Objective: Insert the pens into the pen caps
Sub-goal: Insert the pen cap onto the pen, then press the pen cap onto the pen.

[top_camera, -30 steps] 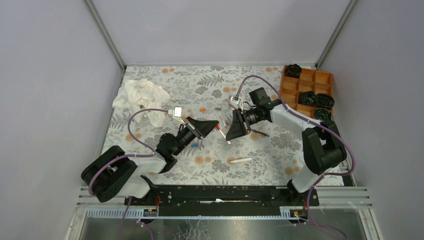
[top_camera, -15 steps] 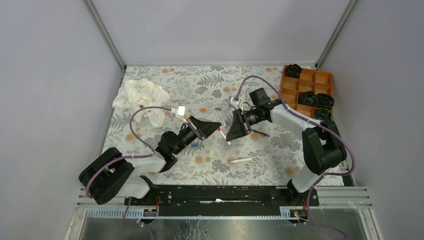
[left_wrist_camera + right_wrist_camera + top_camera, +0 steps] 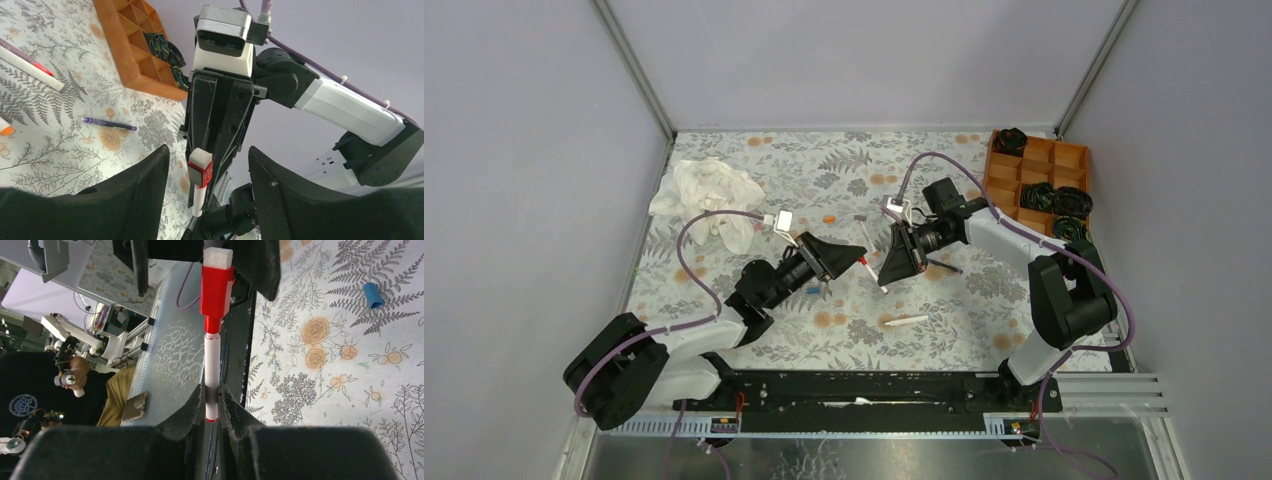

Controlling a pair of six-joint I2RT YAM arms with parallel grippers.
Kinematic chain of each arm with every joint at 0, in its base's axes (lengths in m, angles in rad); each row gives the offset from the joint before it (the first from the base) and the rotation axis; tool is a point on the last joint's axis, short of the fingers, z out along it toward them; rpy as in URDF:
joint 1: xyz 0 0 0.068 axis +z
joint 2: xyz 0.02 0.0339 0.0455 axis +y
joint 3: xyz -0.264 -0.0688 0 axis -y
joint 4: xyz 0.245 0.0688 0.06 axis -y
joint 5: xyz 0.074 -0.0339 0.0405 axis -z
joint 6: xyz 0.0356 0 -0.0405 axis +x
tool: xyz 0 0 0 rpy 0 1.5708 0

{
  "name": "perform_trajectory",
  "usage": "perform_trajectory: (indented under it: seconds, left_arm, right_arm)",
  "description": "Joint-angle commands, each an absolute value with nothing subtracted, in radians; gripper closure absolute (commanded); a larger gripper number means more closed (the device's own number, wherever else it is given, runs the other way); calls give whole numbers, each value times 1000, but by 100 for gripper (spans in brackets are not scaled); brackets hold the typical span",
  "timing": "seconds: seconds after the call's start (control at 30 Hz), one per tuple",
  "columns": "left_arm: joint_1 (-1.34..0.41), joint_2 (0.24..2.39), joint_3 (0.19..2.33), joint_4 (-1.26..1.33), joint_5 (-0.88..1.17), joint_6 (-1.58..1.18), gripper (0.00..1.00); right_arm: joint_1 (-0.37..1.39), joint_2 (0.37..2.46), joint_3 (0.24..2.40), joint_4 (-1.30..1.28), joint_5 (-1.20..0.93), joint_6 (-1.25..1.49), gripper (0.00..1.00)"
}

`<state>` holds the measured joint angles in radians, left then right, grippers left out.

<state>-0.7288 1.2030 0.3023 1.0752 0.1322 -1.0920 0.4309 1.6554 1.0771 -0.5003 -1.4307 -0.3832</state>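
Gripping a white-barrelled pen [image 3: 212, 365] by its bare end, right hand [image 3: 212, 395] is clenching it above the middle of the desk [image 3: 964, 310]. A red plastic cap [image 3: 217, 287] is sitting on the pen's other end. Left hand [image 3: 207, 152] is hanging spread, fingers [image 3: 145, 180] flanking that cap, not touching. A small blue plastic cap [image 3: 373, 294] is lying loose between desk middle and near edge.
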Motion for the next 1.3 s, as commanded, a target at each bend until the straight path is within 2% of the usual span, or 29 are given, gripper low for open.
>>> perform_trajectory:
  seconds: [0.0,0.2,0.57,0.67,0.93,1.27]
  left_arm:
    - [-734,1175,345,966,162,-1028,35]
    - [-733,1133,310,988,173,-1012,32]
    - [-743,1115,291,1055,227,-1002,32]
    - [-754,1148,305,1068,230,-1013,35]
    - [-800,1243,334,1160,239,-1037,51]
    - [-813,1241,328,1165,188,-1046,59]
  right_arm:
    - [424,1611,1138,-616,-1455,-510,100]
    - [423,1621,1190,-720,-1440,-611,100]
    - [424,1643,1231,-731,-1438,-601,100]
    - [424,1644,1232,-732,-1437,-599,100]
    - [423,1652,1228,-716,-1430,-583,100]
    - [425,1654,1218,-713,-1430,-581,100]
